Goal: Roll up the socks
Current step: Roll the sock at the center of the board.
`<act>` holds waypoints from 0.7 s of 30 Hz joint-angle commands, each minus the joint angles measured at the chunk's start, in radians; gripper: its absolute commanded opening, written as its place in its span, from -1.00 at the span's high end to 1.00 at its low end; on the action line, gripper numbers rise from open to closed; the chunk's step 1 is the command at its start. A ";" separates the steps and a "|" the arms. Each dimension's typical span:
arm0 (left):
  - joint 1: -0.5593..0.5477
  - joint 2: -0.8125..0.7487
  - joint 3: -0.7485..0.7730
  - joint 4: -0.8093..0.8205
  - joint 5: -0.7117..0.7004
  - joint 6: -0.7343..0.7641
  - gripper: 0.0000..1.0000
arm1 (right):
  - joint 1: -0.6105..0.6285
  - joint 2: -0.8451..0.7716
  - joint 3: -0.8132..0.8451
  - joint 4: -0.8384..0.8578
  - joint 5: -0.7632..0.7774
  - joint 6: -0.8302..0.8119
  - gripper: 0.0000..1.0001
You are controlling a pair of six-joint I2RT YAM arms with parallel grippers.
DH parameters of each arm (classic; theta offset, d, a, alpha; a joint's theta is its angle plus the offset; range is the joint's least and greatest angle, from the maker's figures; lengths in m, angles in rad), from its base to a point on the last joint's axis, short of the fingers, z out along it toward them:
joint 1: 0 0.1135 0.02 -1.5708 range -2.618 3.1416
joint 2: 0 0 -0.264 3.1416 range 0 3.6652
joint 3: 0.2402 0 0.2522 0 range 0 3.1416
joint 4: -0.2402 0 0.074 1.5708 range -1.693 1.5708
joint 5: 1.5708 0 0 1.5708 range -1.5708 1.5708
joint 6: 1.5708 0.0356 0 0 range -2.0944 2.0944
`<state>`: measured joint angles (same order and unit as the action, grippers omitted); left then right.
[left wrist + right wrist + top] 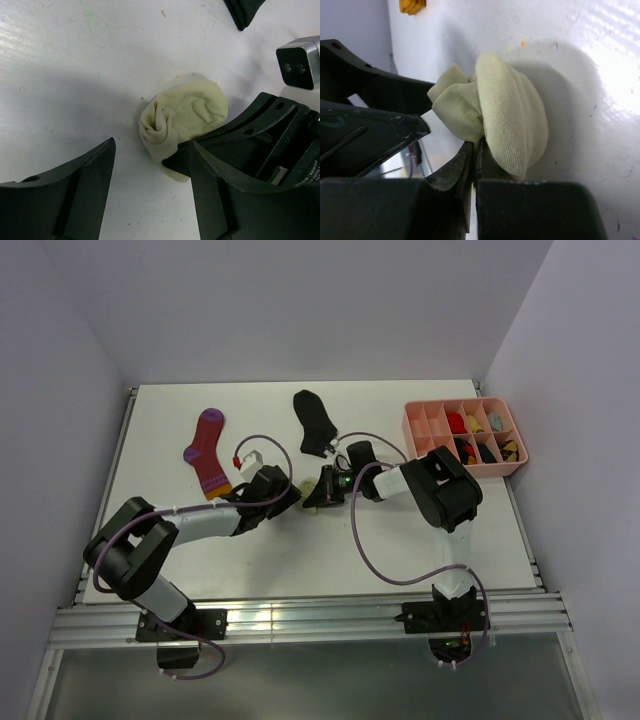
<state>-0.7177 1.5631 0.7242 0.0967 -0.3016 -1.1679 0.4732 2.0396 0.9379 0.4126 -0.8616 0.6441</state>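
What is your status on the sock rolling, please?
Left pincer open, off the cream sock. Right pincer shut on its edge. Sock bunched into a loose roll. Nothing in the way.

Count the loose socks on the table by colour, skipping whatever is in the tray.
cream sock: 1
black sock: 1
magenta striped sock: 1
Total: 3

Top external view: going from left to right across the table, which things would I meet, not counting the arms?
magenta sock → black sock → pink tray
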 commanded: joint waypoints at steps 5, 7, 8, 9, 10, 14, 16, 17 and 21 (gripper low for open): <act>0.000 0.052 0.024 0.052 -0.024 -0.022 -0.28 | -0.005 0.060 0.033 -0.072 -0.053 0.075 1.00; 0.000 0.063 0.029 0.049 -0.033 -0.033 -0.26 | -0.008 0.065 0.033 -0.060 -0.060 0.092 1.00; 0.000 0.071 0.030 0.046 -0.037 -0.036 -0.25 | -0.008 0.068 0.035 -0.060 -0.062 0.095 1.00; 0.000 0.074 0.030 0.049 -0.042 -0.042 -0.24 | -0.010 0.067 0.042 -0.072 -0.056 0.089 1.00; 0.000 0.077 0.027 0.057 -0.042 -0.047 -0.22 | -0.010 0.067 0.045 -0.083 -0.053 0.082 1.00; 0.000 0.103 0.030 0.060 -0.045 -0.059 -0.03 | -0.010 0.065 0.059 -0.112 -0.040 0.060 1.00; 0.001 0.115 0.037 0.055 -0.041 -0.055 0.18 | -0.010 0.059 0.059 -0.118 -0.030 0.051 1.00; 0.000 0.123 0.041 0.048 -0.039 -0.055 0.26 | -0.010 0.056 0.058 -0.123 -0.024 0.045 1.00; 0.000 0.133 0.046 0.038 -0.033 -0.049 0.80 | -0.008 0.011 0.045 -0.126 0.016 -0.039 0.96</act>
<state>-0.7174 1.6745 0.7471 0.1539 -0.3210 -1.2240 0.4667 2.0762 0.9821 0.3515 -0.9241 0.6971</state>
